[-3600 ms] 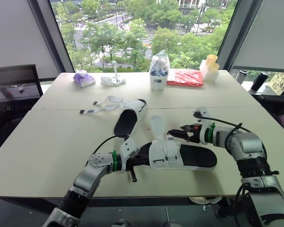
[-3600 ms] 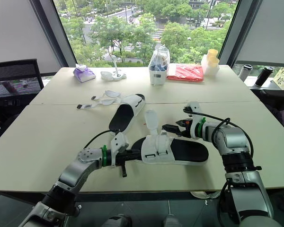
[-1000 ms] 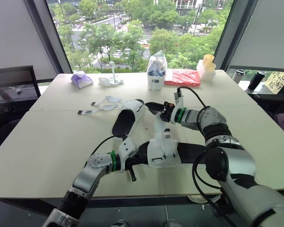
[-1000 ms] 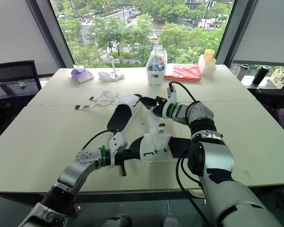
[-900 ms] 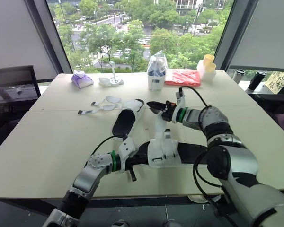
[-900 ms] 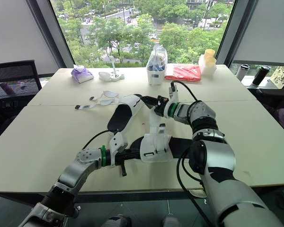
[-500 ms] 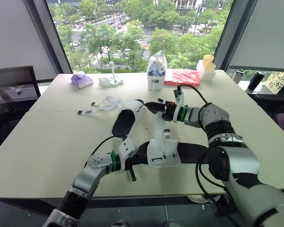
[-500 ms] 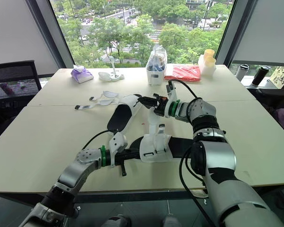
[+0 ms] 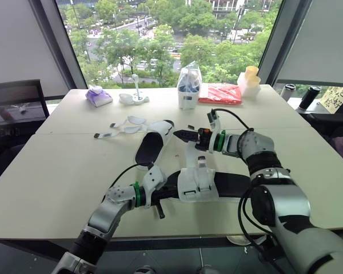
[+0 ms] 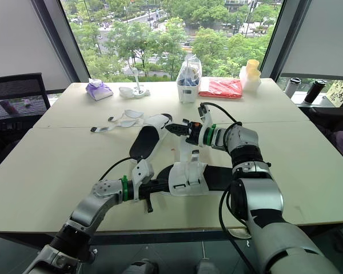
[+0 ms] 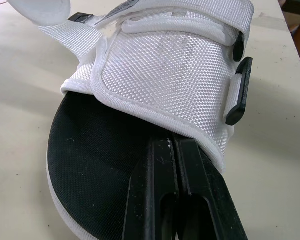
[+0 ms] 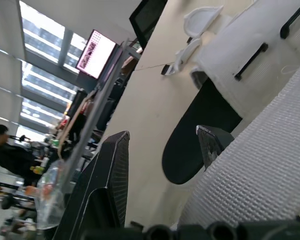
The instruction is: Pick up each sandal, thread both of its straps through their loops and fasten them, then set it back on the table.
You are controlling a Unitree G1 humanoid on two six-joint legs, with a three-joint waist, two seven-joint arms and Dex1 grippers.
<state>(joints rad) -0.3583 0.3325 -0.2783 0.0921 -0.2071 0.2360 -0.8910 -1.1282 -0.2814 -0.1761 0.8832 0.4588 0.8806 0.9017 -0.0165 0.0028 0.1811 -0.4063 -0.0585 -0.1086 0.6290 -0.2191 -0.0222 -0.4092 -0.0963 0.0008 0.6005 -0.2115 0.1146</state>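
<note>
Sandal nearest the robot [image 9: 228, 184] lies flat on the tabletop [image 9: 57, 171] just as it did half a second ago, its loose strap [image 9: 192, 150] standing up as before. The one change is the right end effector [image 9: 179, 135], which has sunk a little as its forearm levelled out. The left end effector [image 11: 174, 147] reaches in low at the sandal's end. Its fingers are pressed together over the black insole, with the tips at the edge of the white upper. The right arm stretches across above the sandal, and its end effector points toward the robot's left with fingers spread. The raised strap sits just beneath it, beside one finger [image 12: 210, 140]. Just past its tips lies the second sandal [image 9: 153, 145], its straps [image 9: 123, 128] splayed open. Farther off stand a clear bag [image 9: 190, 85], a red packet [image 9: 223, 93] and yellow cups [image 9: 250, 77].
</note>
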